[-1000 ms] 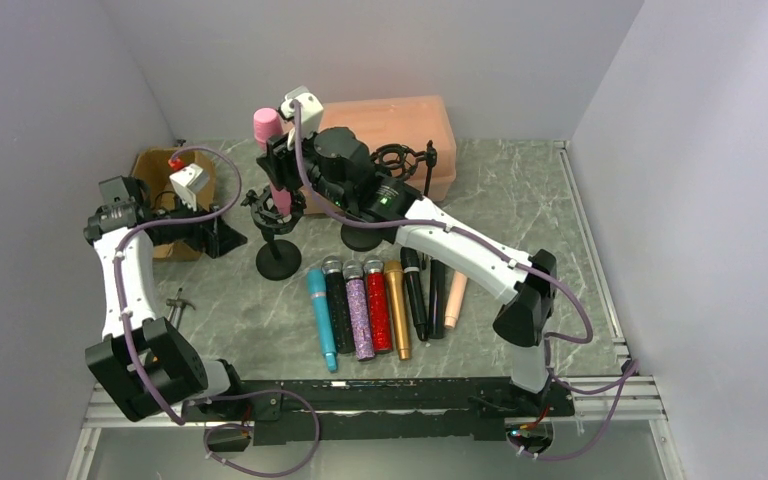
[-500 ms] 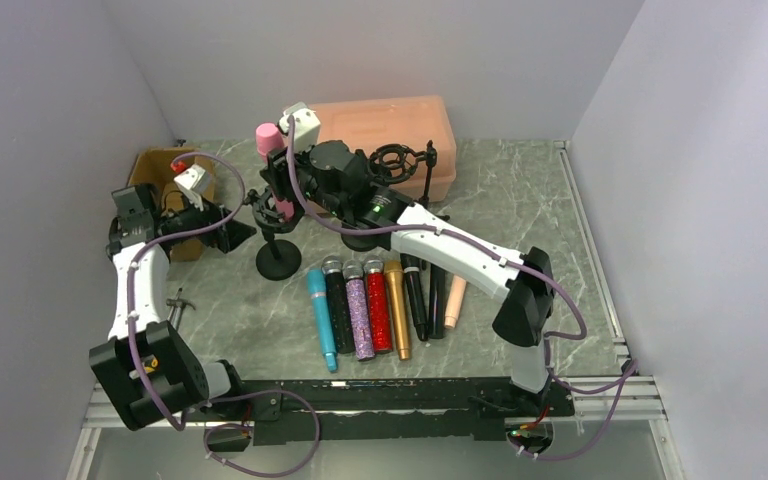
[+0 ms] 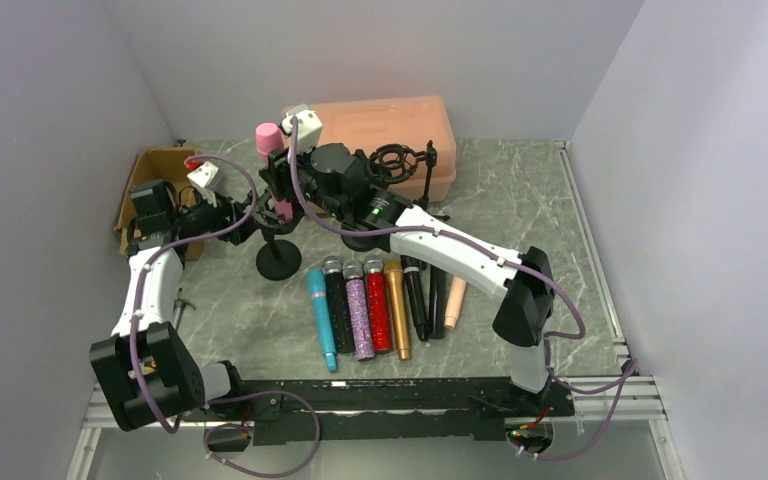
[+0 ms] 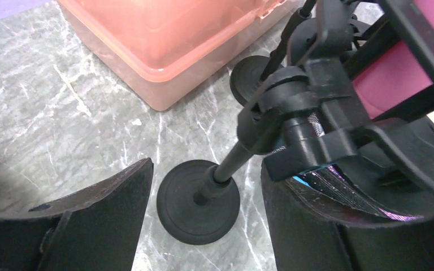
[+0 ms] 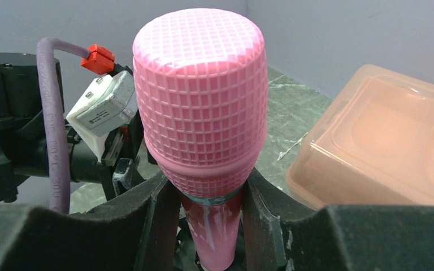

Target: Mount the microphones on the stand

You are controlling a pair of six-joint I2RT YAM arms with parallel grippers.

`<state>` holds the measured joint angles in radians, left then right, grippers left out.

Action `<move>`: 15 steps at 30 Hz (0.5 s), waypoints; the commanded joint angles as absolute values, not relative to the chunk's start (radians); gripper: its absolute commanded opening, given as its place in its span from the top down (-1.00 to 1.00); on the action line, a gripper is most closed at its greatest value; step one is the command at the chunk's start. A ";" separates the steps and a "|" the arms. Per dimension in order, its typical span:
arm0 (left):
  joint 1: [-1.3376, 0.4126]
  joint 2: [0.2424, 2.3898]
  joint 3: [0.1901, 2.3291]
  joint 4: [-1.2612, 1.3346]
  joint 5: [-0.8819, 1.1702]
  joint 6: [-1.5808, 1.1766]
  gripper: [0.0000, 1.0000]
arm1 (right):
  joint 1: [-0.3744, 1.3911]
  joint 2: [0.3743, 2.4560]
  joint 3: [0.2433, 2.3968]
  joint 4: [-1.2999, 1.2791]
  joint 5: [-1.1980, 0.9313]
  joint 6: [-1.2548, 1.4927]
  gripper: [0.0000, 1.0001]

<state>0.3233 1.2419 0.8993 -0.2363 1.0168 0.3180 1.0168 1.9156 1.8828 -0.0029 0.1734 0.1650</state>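
Toward the far-left corner of the desk (image 3: pixel 520 200), a black stand (image 4: pixel 198 200) with a round base rises from the grey marbled top. The right gripper (image 5: pixel 209 209) pinches a pink mic (image 5: pixel 200 107) just under its mesh head and holds it upright, head up, right above the stand's clip. The gripper's bulk hides whether the handle sits in the clip. The left gripper (image 3: pixel 243 216) reaches in from the left with its fingers spread, one on each side of the stand's pole and clip, holding nothing. Whether a finger touches the clip cannot be told.

A lidded peach box (image 3: pixel 390 125) lies along the far edge. Just in front of it is a second stand (image 3: pixel 400 162) with a ring mount, its base partly hidden by the right arm. A cardboard box (image 3: pixel 145 175) sits in the far-left corner, partly behind the left arm.

Mid-desk, a row of mics (image 3: pixel 377 308) lies side by side: teal, black, purple glitter, red glitter, gold, two black and peach. The right arm crosses over the far ends of the black pair.
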 commanded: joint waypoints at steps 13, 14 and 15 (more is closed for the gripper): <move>0.254 1.312 0.833 0.090 1.095 0.246 -0.27 | 1.017 1.917 1.934 0.003 0.153 0.205 1.00; 0.253 1.316 0.831 0.110 1.089 0.234 -0.07 | 1.017 1.917 1.934 0.003 0.153 0.201 1.00; 0.253 1.323 0.832 0.135 1.083 0.218 0.15 | 1.016 1.922 1.940 0.003 0.152 0.196 1.00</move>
<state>0.2596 1.3033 0.8379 0.0086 1.0565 0.2554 1.0149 1.9179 1.8877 -0.0231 0.1558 0.1944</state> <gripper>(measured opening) 0.575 0.412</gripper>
